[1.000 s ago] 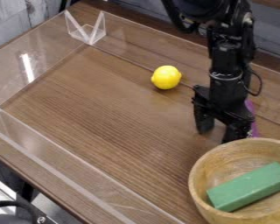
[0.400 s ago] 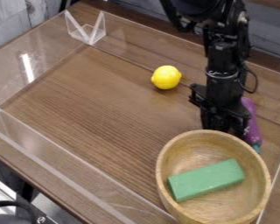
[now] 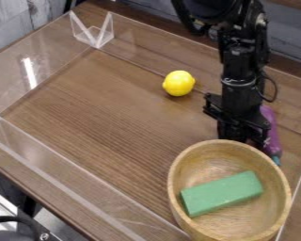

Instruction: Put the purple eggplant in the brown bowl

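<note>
- Single camera view, looking down on a wooden table (image 3: pixel 102 113) with clear acrylic walls (image 3: pixel 40 56) around the edges.
- Black arm comes in from the top right, pointing almost straight down; gripper (image 3: pixel 243 135) is at table level, right of center.
- Claw is closed. Fingertips sit behind the bowl's far rim and against the eggplant, so can't confirm from this angle that it actually has the eggplant pinched.
- Purple eggplant (image 3: pixel 271 136) lies on the table just to the right of the gripper, touching or nearly touching it. A glossy purple strip shows, running from beside the fingers toward the bowl's right rim. Small teal-green stem cap visible at its lower end.
- Brown bowl (image 3: pixel 191 162) is in the bottom right, directly in front of the gripper; its far rim overlaps the fingertips in this view. Eggplant is outside the bowl, near its upper right edge.
- Green block (image 3: pixel 224 194) lies flat inside the bowl, angled slightly.
- Yellow ball (image 3: pixel 179 83) is on the table left of the arm, well clear of the gripper and bowl.
</note>
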`<state>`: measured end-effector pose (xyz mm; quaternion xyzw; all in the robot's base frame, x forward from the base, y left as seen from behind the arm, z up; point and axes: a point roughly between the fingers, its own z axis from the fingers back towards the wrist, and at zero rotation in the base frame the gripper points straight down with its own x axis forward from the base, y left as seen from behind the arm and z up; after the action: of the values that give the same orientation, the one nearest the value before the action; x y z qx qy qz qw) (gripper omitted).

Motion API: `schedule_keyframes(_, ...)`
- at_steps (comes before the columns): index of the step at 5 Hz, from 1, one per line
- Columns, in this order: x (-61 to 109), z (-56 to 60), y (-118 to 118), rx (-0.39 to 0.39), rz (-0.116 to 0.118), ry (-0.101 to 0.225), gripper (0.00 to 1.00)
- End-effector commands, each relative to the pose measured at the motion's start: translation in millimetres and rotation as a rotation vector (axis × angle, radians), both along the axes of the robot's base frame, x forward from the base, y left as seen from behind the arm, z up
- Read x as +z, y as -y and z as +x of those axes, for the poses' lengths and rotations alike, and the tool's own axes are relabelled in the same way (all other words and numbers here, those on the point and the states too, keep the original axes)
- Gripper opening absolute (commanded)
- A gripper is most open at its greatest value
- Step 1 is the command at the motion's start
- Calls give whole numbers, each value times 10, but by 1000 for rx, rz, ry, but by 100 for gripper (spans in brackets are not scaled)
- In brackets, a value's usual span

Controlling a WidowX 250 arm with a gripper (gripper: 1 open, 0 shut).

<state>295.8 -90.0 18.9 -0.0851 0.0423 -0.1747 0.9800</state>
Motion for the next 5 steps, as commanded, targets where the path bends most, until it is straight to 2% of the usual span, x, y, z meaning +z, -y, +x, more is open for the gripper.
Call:
schedule_keyframes(1,191,34,-30,11,-4,44,0)
schedule_keyframes(4,228,199,116,31,-9,57,0)
schedule_keyframes(5,237,274,179,37,-9,62,100)
